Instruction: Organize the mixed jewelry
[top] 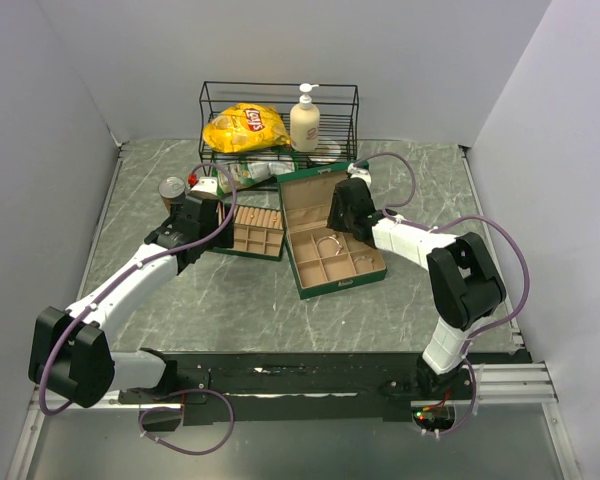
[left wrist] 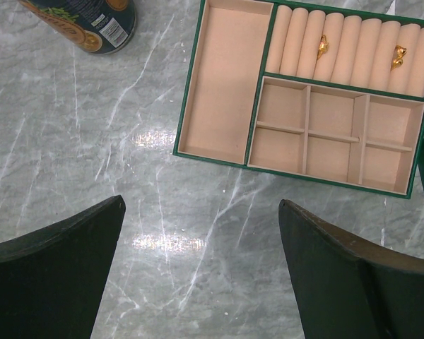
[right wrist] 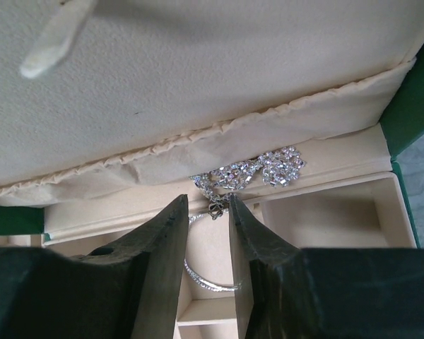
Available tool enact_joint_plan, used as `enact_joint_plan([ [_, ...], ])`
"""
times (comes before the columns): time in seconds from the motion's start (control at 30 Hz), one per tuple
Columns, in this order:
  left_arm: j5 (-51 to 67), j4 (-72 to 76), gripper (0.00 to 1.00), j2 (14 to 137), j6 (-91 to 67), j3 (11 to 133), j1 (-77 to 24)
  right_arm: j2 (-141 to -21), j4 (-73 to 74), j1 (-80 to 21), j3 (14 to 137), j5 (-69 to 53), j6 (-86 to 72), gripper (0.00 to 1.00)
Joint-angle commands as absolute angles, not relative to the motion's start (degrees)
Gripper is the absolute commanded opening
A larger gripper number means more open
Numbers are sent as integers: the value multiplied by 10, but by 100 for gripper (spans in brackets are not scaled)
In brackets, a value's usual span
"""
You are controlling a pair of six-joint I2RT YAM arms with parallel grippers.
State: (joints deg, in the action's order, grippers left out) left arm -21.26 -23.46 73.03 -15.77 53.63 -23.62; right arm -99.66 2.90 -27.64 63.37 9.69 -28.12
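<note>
R gripper [right wrist: 208,205] was inside the box [top: 305,205], fingers narrowed w/ the chain [right wrist: 251,169] end between tips at box's back edge; couldn't tell if pinched. A bangle [right wrist: 208,281] lay in a box compartment just in front. L gripper [left wrist: 201,203] hung wide open left of box, near tray [left wrist: 222,78] w/ two gold bits [left wrist: 322,46].

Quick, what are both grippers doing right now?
Left gripper: open, holding nothing.
Right gripper: narrowed around the chain; cannot tell if it grips.
</note>
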Motion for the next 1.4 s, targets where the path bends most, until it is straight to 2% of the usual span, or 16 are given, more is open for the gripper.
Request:
enact_joint_plan([
  [0.0,-213,-230,96,736,-155,551,-238,-996,2,-280,635,121,-290,35],
  [0.2,-212,-231,96,737,-155,551,-238,-1001,8,-285,637,128,-290,31],
  [0.73,-214,-232,96,737,-155,551,-238,-1019,11,-302,633,165,-287,30],
  [1.13,-214,-232,96,737,-154,551,-238,-1027,30,-318,642,191,-269,22],
  [1.37,-213,-233,96,736,-154,552,-238,-1013,35,-322,643,195,-258,10],
])
